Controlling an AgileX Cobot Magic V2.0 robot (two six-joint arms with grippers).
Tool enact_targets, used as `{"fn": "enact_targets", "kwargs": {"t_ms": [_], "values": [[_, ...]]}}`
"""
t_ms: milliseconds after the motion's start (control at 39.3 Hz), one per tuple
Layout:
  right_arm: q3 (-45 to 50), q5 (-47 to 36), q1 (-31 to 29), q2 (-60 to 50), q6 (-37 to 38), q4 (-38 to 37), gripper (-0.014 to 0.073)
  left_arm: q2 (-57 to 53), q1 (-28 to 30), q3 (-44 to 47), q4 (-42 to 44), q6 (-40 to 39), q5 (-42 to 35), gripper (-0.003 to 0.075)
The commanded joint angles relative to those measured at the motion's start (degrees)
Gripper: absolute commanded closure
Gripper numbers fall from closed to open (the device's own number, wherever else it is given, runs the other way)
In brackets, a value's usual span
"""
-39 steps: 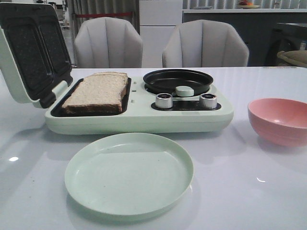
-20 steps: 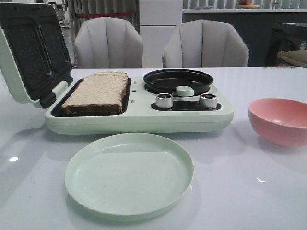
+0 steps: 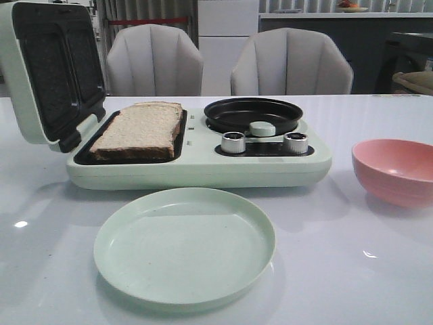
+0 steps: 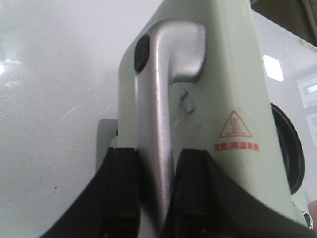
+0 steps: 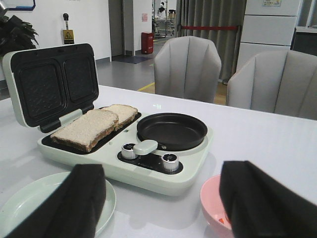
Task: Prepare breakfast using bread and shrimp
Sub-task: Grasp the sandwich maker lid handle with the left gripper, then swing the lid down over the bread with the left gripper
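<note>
Two slices of bread [image 3: 139, 128] lie side by side on the dark lower plate of a pale green sandwich maker [image 3: 203, 169]; they also show in the right wrist view [image 5: 89, 128]. Its lid [image 3: 54, 68] stands open, near upright. My left gripper [image 4: 158, 151] is shut on the lid's silver handle [image 4: 156, 109], one black finger on each side. My right gripper [image 5: 166, 171] is open and empty, above the table in front of the maker. A small orange-pink shrimp piece [image 5: 221, 219] shows in the pink bowl [image 5: 213, 203], mostly hidden by a finger. Neither gripper shows in the front view.
An empty pale green plate [image 3: 184, 244] lies in front of the maker. The pink bowl [image 3: 396, 169] stands at the right. A black round pan [image 3: 254, 114] with a pale green knob [image 3: 262, 128] and two silver dials [image 3: 233, 142] is on the maker's right half. Two chairs stand behind the table.
The lid has tipped a little more upright, toward the bread, and the maker has stayed put. The bread, plate and bowl stay put.
</note>
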Motion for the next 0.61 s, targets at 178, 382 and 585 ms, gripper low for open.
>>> {"fn": "enact_targets", "kwargs": {"t_ms": [178, 382, 585], "values": [[-1.6, -5.2, -0.3, 0.6, -0.1, -0.3, 0.0012, -2.6, -13.2, -1.9, -3.9, 4.2, -4.8, 0.0603], [-1.6, -5.2, -0.3, 0.6, -0.1, -0.3, 0.0012, -1.0, -22.5, -1.9, 2.5, 4.2, -8.4, 0.0603], [-1.6, -5.2, -0.3, 0.6, -0.1, -0.3, 0.0012, 4.7, -27.2, -1.9, 7.9, 2.5, -7.0, 0.0603]]}}
